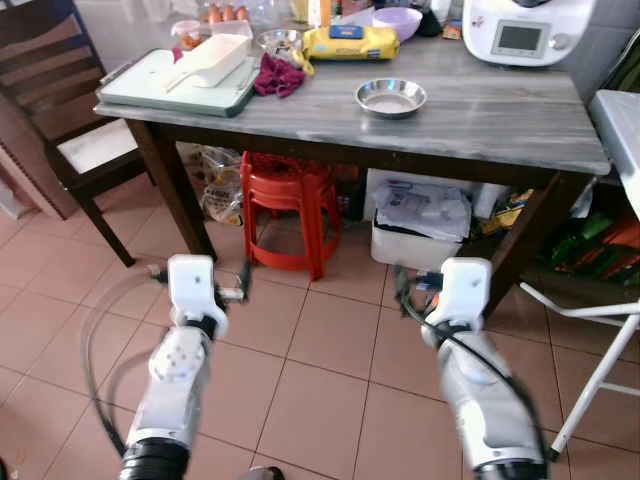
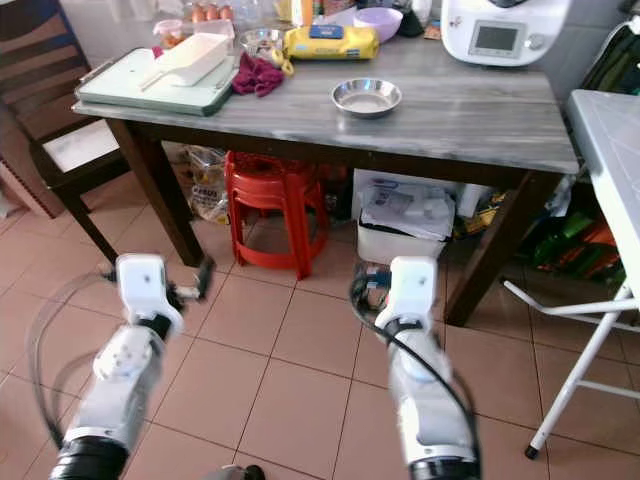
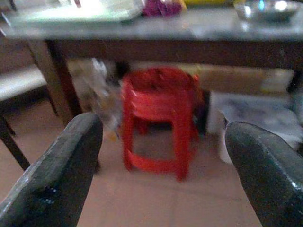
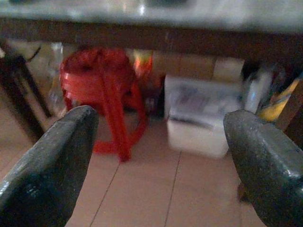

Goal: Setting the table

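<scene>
Nearest, at the lower left of the head views: left gripper [image 3: 156,175], fingers spread wide apart, empty, held at about table-top height. At the lower right: right gripper [image 4: 161,175], fingers likewise spread, empty. Both held forward at matching height, aimed toward the table edge; judged a ready pose for approach, with nothing yet within reach.

Mid-frame, beneath the table: red stool [image 1: 285,215] tucked under, left of centre; white storage box [image 1: 420,225] stowed just beside it to the right. Stowed so, presumably to keep the walkway free.

Upper half of the frame: grey table [image 1: 500,110]. On its bare middle, a steel bowl [image 1: 391,97], upright, well apart from the other items; likely the piece to be set. At the upper left, a tray [image 1: 140,90] bearing a white dish [image 1: 212,60], with a magenta cloth [image 1: 279,76] just beside. Along the far edge: yellow packet [image 1: 350,41], purple bowl [image 1: 397,20], white kitchen appliance [image 1: 525,28] at the upper right.

Far left: dark wooden chair [image 1: 60,110] beside the table end.

Judged stage: approach only; no tableware yet grasped.
</scene>
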Controlling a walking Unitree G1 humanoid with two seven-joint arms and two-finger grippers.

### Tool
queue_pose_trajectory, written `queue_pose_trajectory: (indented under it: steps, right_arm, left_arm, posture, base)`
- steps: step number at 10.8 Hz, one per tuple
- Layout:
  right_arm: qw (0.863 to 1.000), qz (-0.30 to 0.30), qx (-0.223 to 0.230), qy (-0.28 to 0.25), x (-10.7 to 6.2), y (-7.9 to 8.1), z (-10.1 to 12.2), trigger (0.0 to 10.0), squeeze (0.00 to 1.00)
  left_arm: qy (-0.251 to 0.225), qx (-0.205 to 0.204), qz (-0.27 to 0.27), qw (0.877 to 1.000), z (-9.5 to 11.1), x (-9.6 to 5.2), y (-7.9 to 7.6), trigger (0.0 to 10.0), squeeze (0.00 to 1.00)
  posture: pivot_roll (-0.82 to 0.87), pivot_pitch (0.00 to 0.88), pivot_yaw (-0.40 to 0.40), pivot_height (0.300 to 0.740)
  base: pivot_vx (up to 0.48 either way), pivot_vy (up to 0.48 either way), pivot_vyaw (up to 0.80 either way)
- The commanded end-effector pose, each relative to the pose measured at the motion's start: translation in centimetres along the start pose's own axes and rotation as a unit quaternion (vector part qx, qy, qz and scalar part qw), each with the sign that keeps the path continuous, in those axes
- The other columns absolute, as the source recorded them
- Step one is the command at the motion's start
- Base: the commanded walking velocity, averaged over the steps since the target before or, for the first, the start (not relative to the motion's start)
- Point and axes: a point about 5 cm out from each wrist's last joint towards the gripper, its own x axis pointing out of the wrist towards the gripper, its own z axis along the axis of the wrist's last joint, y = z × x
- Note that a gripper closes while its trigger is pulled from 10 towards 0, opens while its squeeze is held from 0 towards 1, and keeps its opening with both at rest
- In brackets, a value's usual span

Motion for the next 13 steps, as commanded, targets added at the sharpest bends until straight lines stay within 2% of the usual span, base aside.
queue_pose_trajectory:
  steps: [1,4,5,7,10,12,13]
  right_arm:
    - [1.000,-0.008,-0.006,-0.003,-0.4,-0.3,0.3,10.0,0.00]
    - [0.999,-0.027,-0.035,-0.013,-2.8,-2.1,0.6,10.0,0.00]
    - [0.999,-0.030,-0.037,-0.013,-3.6,-2.2,0.5,10.0,0.00]
    - [0.999,-0.027,-0.038,-0.019,-4.4,-1.8,0.7,10.0,0.00]
    - [0.999,-0.021,-0.032,-0.018,-4.3,-1.4,0.9,10.0,0.00]
    - [0.999,-0.023,-0.026,-0.014,-4.3,-1.5,0.8,10.0,0.00]
    - [0.999,-0.023,-0.033,-0.018,-4.2,-1.5,1.0,10.0,0.00]
  left_arm:
    - [-0.006,0.017,0.009,1.000,0.1,-0.4,0.5,10.0,0.00]
    - [-0.006,0.039,0.002,0.999,-0.2,-3.1,1.7,10.0,0.00]
    - [-0.002,0.060,0.002,0.998,-0.5,-4.1,2.2,10.0,0.00]
    - [0.014,0.043,0.007,0.999,-0.9,-5.0,2.2,10.0,0.00]
    - [0.008,0.041,-0.011,0.999,-0.5,-5.0,0.6,10.0,0.00]
    - [0.010,0.044,-0.007,0.999,-0.4,-4.9,0.9,10.0,0.00]
    - [0.010,0.046,-0.010,0.999,-0.3,-4.9,0.7,10.0,0.00]
  posture:
    - [-0.01,0.067,0.028,0.740]
    - [-0.03,0.081,0.034,0.740]
    - [-0.03,0.085,0.040,0.740]
    - [-0.03,0.090,0.044,0.740]
    - [-0.03,0.091,0.045,0.740]
    - [-0.03,0.094,0.043,0.740]
    - [-0.03,0.097,0.043,0.740]
  base:
    - [0.000,0.000,0.00]
    - [0.000,0.000,0.00]
    - [0.000,0.000,0.00]
    - [0.000,0.000,0.00]
    - [0.000,0.000,-0.15]
    - [0.000,0.000,-0.77]
    - [0.000,0.000,0.00]
